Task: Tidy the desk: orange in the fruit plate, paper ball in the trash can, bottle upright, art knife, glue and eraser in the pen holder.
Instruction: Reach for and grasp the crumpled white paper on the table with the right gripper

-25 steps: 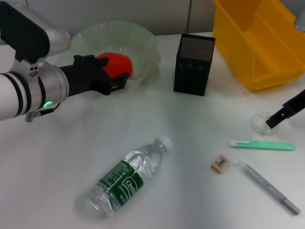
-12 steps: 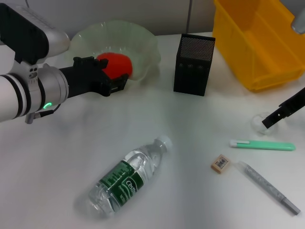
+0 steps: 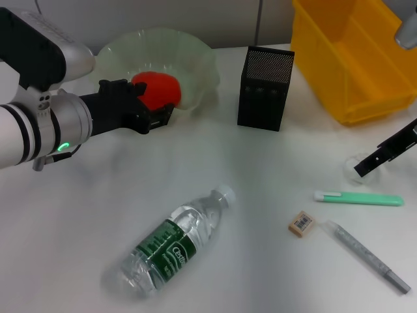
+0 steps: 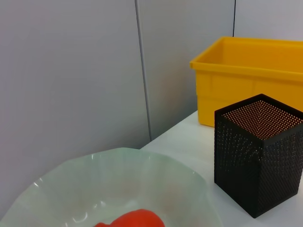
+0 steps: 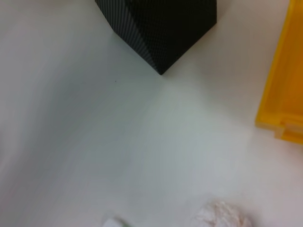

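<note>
At upper left of the head view, the left gripper (image 3: 159, 116): black, reaching in from the left edge to the near rim of the plate (image 3: 195, 65), just beside the orange (image 3: 158, 90); spread or pressed together, cannot tell. In the plate, the orange, red-orange, partly hidden by the gripper. In the left wrist view, only a sliver of orange (image 4: 132, 220) at the bottom edge, inside the pale green plate (image 4: 189, 184).

Right of the plate, upper centre, the holder (image 3: 265, 88): black mesh, upright, well apart from the other things. At upper right, the bin (image 3: 352, 65), yellow, cut off by the frame edge.

At the right edge, mid-height, the right gripper (image 3: 374, 158): one dark finger slanting down over the paper ball (image 3: 357, 171); other finger out of view, so spread or pinched cannot be told, nor whether touching the ball. In the right wrist view, the ball (image 5: 220, 216) at the bottom edge, white and crumpled, on the table (image 5: 118, 142), with the holder (image 5: 161, 28) at top and the bin (image 5: 284, 94) at right.

At lower centre, the bottle (image 3: 172, 244): on its side, green label, cap toward upper right.

At lower right, three things on the table (image 3: 65, 228): the knife (image 3: 358, 197), green, lying level just below the ball; the eraser (image 3: 301, 223), small and tan, below the knife's left end; the glue (image 3: 368, 255), a grey stick slanting toward the bottom right corner, near the eraser.
</note>
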Available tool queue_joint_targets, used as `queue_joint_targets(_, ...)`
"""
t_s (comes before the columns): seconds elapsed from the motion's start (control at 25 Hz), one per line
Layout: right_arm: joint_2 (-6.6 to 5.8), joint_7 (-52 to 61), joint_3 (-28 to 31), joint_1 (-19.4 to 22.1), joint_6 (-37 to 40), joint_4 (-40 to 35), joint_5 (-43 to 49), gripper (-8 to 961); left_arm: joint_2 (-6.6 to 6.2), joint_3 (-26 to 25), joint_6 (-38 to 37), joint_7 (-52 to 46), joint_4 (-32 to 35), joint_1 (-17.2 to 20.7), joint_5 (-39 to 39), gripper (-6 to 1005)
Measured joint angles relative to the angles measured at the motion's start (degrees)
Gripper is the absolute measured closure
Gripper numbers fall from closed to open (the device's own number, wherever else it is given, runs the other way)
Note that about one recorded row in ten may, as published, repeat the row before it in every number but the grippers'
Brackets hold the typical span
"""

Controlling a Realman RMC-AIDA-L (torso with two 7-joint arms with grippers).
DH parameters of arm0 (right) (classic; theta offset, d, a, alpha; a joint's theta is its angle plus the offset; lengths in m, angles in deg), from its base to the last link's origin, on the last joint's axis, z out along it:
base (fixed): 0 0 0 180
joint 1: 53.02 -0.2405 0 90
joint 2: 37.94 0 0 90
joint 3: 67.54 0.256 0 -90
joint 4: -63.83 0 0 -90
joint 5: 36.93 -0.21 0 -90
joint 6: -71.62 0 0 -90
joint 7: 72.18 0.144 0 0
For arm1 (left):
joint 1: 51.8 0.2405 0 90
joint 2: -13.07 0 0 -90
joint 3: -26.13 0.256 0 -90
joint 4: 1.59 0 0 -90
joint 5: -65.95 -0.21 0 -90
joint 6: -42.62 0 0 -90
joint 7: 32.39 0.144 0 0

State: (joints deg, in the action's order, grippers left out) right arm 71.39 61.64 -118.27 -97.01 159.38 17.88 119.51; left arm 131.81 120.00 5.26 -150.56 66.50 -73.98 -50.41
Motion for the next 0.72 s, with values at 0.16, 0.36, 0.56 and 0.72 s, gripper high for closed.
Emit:
queue_joint_targets(0.16,0.0,-0.06,-0.25,-0.09,-0.52,0.68,0.03,336,0.0,0.0,0.0,0.03,0.02,0.02,0.0,344)
queue_joint_targets(0.36,0.01,-0.24,-0.62,-0.36,-1.28,2.28,0.39,338,0.0,0.0,-0.08,0.05,0.16,0.04,0.01,344)
queue_joint_targets(0.56,0.01,-0.3,-0.62,-0.37,-1.65,2.45,0.39,341,0.0,-0.01,-0.14,0.05,0.15,0.15,0.07,344)
queue_joint_targets(0.72,0.0,-0.31,-0.58,-0.18,-1.98,2.43,0.41,343,0.0,0.01,-0.16,0.05,0.06,0.21,0.09,344)
